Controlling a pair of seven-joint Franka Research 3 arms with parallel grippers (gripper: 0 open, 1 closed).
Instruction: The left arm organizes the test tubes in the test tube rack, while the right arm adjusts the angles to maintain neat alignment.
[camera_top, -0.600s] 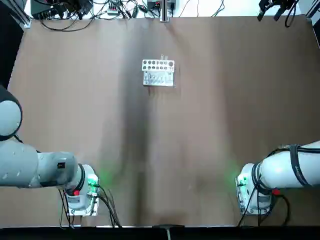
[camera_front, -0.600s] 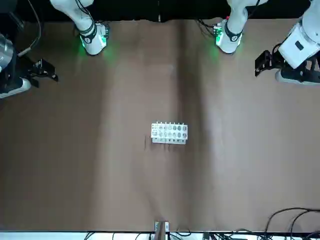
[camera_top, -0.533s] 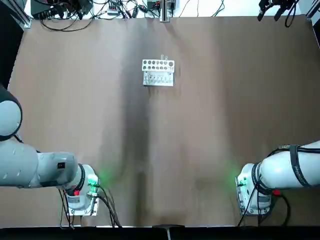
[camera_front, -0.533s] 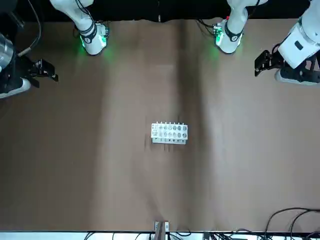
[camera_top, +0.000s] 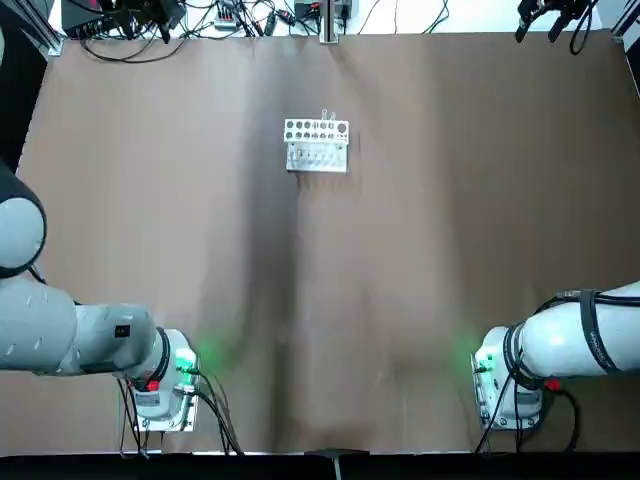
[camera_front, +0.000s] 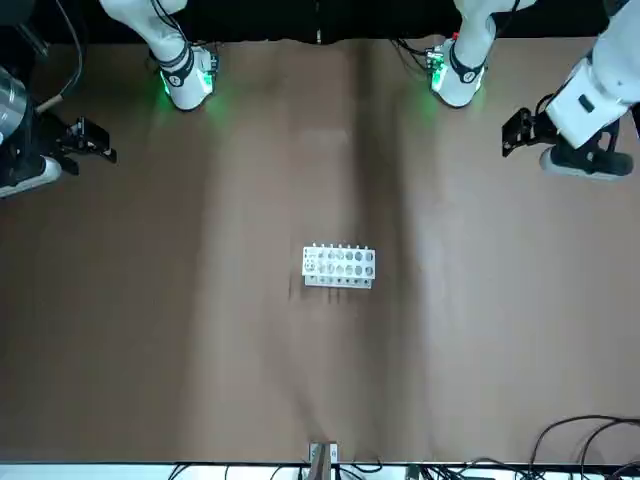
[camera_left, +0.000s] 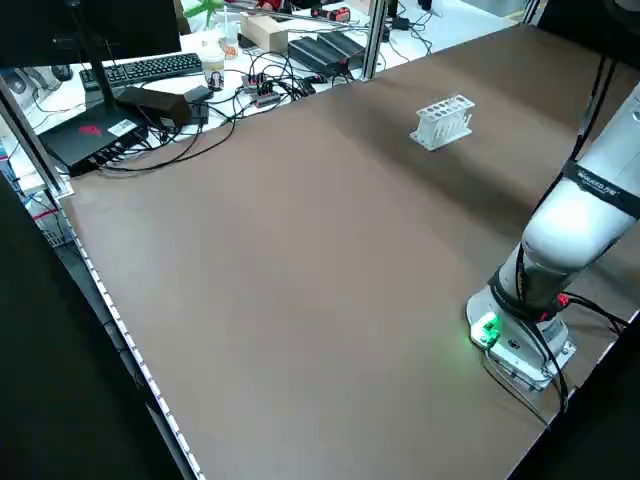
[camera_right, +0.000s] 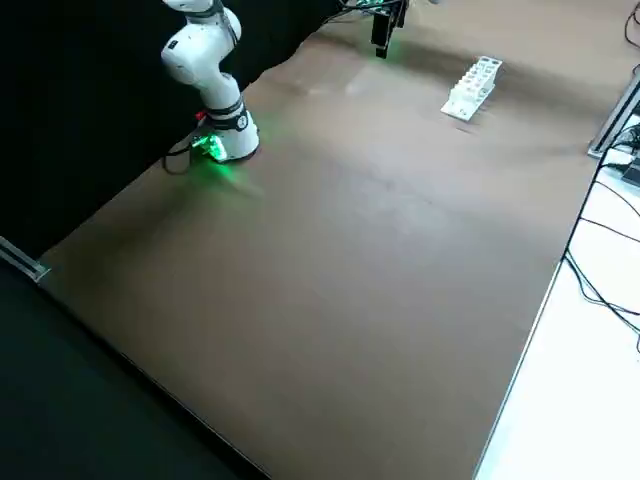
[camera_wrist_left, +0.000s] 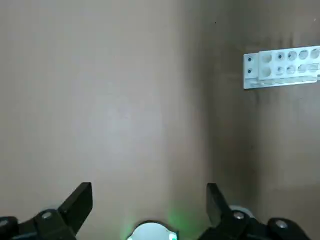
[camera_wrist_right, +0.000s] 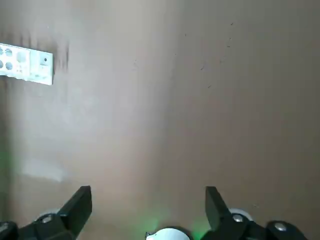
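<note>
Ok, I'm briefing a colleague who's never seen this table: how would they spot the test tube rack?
On the wide brown table, look toward the edge opposite the arm bases. The test tube rack stands there, small and white. Unlike the dark cables beyond that edge, it has two rows of round holes.

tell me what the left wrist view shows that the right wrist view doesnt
Only the left wrist view: the left gripper, open above the table, away from the rack.
Only the right wrist view: the right gripper, also open above the table and away from the rack.
Both: the white test tube rack, cut off by the picture's edge, and the table.
</note>
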